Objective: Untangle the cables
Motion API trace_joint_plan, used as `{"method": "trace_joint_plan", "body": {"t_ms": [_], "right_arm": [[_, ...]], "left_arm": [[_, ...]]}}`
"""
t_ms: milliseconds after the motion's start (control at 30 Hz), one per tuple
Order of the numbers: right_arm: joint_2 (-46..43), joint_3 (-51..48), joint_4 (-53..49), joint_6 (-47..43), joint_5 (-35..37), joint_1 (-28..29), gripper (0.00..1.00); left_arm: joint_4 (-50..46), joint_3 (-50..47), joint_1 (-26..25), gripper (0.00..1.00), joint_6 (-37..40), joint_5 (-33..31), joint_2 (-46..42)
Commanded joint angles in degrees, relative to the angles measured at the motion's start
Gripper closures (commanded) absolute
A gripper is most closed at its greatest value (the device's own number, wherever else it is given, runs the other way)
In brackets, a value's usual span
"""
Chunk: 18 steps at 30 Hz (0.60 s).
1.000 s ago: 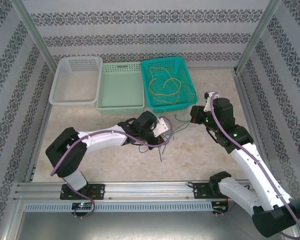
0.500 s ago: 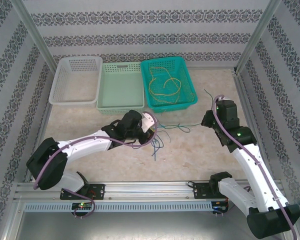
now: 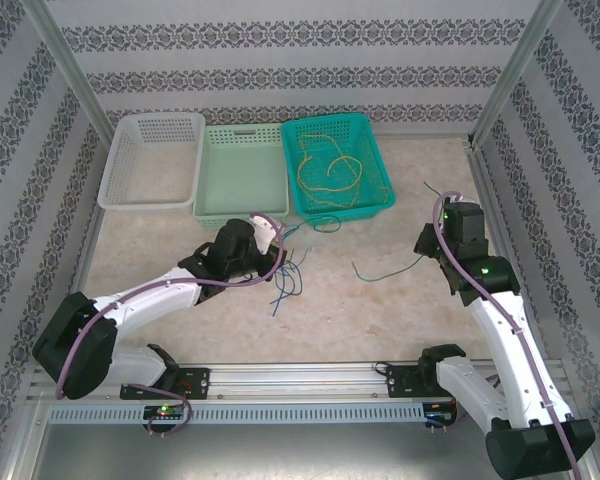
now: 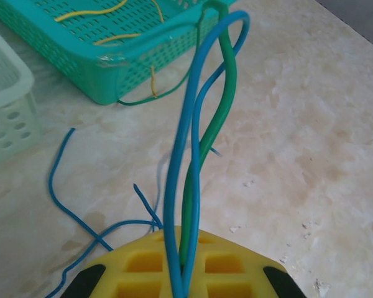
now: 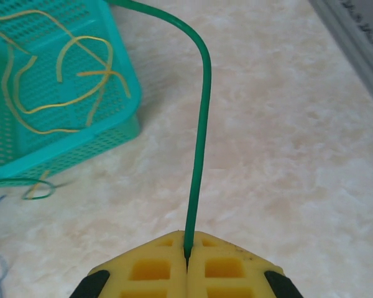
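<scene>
- Found the left gripper point(image 4: 183, 276) pressed together on a thin blue wire point(image 4: 170, 186), doubled into a loop, and on a green strand point(image 4: 231, 68) beside it. Both rose from between its yellow pads point(image 4: 140, 267).
- Saw more blue wire lying loose on the beige marbled tabletop point(image 3: 380, 310) just beside that gripper, near the front of the baskets.
- Found the right gripper point(image 5: 186, 257) pinching a thin green wire point(image 5: 202, 124) that arched up from the seam of its pads. In the top view, traced it trailing leftward across the tabletop.
- Noted a thin yellow wire point(image 3: 325, 170) coiled inside the teal perforated plastic basket point(image 3: 350, 211), with a short green and yellow bit outside its front wall.
- Spotted a pale green plastic basket point(image 3: 242, 170) and a white mesh basket point(image 3: 150, 165) in a row to its left.
</scene>
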Motion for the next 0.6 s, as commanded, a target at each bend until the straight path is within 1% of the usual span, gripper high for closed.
{"method": "trace_joint_plan", "body": {"t_ms": [0, 67, 100, 167, 233, 267, 333, 367, 400, 433, 467, 567], "right_arm": [[-2.09, -0.36, 4.95, 0.89, -8.56, -0.39, 1.0], [-2.67, 0.25, 6.55, 1.93, -11.16, -0.42, 1.0], [-2.63, 0.77, 7.17, 2.44, -12.45, -0.44, 1.0], [-2.22, 1.62, 8.73, 3.17, -15.3, -0.43, 1.0], [-1.55, 2.03, 10.92, 3.48, -19.01, -0.46, 1.0], [-1.07, 2.07, 12.03, 3.78, -20.88, -0.38, 1.0], [0.0, 2.28, 13.5, 4.58, -23.3, -0.45, 1.0], [0.66, 2.38, 14.13, 4.7, -24.19, -0.36, 1.0], [1.28, 2.44, 14.47, 4.72, -24.7, -0.22, 1.0], [1.77, 2.6, 14.59, 4.48, -24.3, 0.11, 1.0], [2.25, 2.75, 14.34, 3.89, -22.97, 0.82, 1.0], [2.72, 3.18, 13.67, 1.33, -16.64, 4.16, 1.0]], "left_arm": [[1.07, 1.6, 0.13, 1.0, 0.48, 5.31, 1.8], [-0.26, 2.68, 0.14, 0.99, 1.69, 7.88, 3.12], [-1.28, 3.43, 0.0, 0.97, 2.55, 9.54, 3.89], [-4.2, 5.19, -0.16, 0.91, 4.66, 11.7, 5.7], [-8.65, 7.65, -0.5, 0.81, 7.43, 12.81, 7.65], [-11.07, 8.95, -0.48, 0.7, 8.97, 13.22, 8.49], [-14.66, 10.62, -0.58, 0.43, 10.85, 12.39, 9.12], [-15.55, 10.89, -0.56, 0.18, 11.37, 11.17, 8.84], [-15.57, 10.64, -0.51, 0.03, 11.66, 9.67, 7.94], [-15.05, 10.11, -0.53, 0.0, 11.71, 8.06, 6.92], [-13.65, 9.11, -0.55, 0.0, 11.37, 6.03, 5.38], [-10.37, 6.03, -0.47, 0.0, 10.97, 0.55, 0.43]]}}
